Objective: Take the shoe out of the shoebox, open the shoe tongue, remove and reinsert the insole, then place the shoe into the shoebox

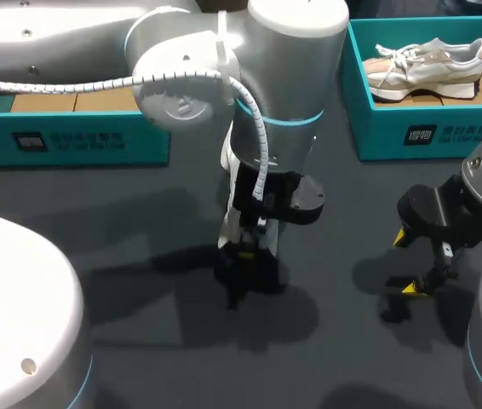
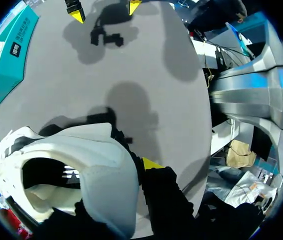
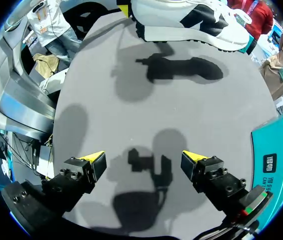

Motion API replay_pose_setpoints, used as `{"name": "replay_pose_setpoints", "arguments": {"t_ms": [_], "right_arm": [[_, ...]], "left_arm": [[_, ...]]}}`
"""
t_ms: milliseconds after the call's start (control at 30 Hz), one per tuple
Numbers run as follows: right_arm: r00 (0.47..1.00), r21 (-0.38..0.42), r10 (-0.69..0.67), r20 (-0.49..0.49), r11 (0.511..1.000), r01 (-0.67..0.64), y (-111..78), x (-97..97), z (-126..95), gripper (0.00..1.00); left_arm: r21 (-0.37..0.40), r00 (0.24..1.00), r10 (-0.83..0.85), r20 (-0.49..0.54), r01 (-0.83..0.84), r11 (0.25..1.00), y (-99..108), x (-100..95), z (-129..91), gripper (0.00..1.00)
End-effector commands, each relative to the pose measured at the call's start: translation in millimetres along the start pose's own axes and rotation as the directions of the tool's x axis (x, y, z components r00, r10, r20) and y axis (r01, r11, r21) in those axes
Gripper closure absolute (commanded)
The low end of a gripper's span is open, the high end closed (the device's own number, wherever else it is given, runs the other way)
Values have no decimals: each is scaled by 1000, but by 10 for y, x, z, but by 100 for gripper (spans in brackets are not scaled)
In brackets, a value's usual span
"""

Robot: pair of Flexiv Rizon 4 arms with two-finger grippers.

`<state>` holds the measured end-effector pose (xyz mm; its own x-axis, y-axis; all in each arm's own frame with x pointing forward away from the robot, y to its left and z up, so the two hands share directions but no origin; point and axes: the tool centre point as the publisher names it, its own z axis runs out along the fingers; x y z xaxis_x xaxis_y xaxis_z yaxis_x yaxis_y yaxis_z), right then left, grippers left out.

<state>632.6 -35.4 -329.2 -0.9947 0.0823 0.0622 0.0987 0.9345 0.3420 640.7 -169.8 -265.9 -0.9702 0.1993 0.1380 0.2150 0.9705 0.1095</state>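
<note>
Head view: left claw (image 1: 245, 256) hangs above the dark grey table (image 1: 139, 256), pinching a white-and-black fabric sneaker (image 1: 226, 226), largely hidden beneath it; right claw (image 1: 411, 266) spread, empty, well apart. Left wrist view: fingers (image 2: 151, 164) grip the padded heel collar. Right wrist view: sneaker (image 3: 191, 20) ahead, clear of table. Judged light, soft-uppered; heel or sole best hold.

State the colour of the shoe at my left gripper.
The shoe is white with black panels; clearest in right wrist view.
</note>
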Motion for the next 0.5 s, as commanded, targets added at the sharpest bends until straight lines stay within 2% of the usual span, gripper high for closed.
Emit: {"name": "replay_pose_setpoints", "arguments": {"t_ms": [33,300,500], "right_arm": [[1000,1,0,4,1000,0,-5,19,-3,0],[1000,1,0,4,1000,0,-5,19,-3,0],[1000,1,0,4,1000,0,-5,19,-3,0]], "left_arm": [[-11,1000,8,6,-8,1000,107,-36,-429,100],[-35,997,77,2,-77,996,461,-225,-758,100],[-20,996,85,-17,-85,996,799,-429,-1041,100]]}}
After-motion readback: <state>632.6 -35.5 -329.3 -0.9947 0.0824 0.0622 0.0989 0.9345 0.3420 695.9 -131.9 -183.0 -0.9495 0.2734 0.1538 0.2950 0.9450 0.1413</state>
